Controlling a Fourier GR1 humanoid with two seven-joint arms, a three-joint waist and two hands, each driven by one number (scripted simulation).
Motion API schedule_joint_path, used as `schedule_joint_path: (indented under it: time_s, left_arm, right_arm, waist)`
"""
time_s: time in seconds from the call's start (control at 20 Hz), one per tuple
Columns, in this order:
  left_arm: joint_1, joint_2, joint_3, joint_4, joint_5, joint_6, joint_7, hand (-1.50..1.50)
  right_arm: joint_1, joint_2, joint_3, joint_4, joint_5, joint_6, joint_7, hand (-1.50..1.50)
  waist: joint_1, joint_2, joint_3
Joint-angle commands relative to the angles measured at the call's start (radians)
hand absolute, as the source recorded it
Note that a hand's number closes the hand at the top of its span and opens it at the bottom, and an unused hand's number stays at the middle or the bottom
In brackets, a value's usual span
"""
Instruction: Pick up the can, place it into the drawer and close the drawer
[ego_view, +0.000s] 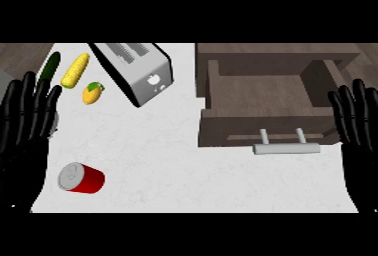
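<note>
Can (81, 178), the only one, lies on its side on the white counter (184, 170) just right of the open left hand (26, 130), well apart from the open right hand (359, 125) beside one open drawer (266, 102).

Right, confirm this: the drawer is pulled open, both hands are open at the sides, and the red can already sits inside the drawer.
Wrong on the can. The head view shows the red can on the counter by the left robot hand, not inside the open drawer. The right robot hand is open too.

left hand (26, 125) black, right hand (359, 125) black
</note>
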Motion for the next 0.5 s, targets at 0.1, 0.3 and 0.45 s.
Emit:
schedule_joint_path:
  time_s: [0.1, 0.3, 0.45]
  left_arm:
    - [0.065, 0.051, -0.003, -0.071, 0.199, -0.179, -0.036, -1.50]
    - [0.264, 0.140, -0.044, -0.004, 0.207, -0.275, 0.070, -1.50]
    - [0.351, 0.197, -0.017, -0.124, 0.264, -0.319, 0.133, -1.50]
  right_arm:
    - [-0.070, 0.000, -0.051, 0.002, 0.014, -0.046, 0.035, -1.50]
    - [0.050, 0.010, -0.069, 0.053, 0.004, -0.066, 0.160, -1.50]
    - [0.066, 0.021, -0.024, 0.019, 0.048, -0.087, 0.244, -1.50]
  waist:
    - [0.035, 0.017, 0.028]
    - [0.044, 0.024, 0.027]
    - [0.050, 0.013, 0.028]
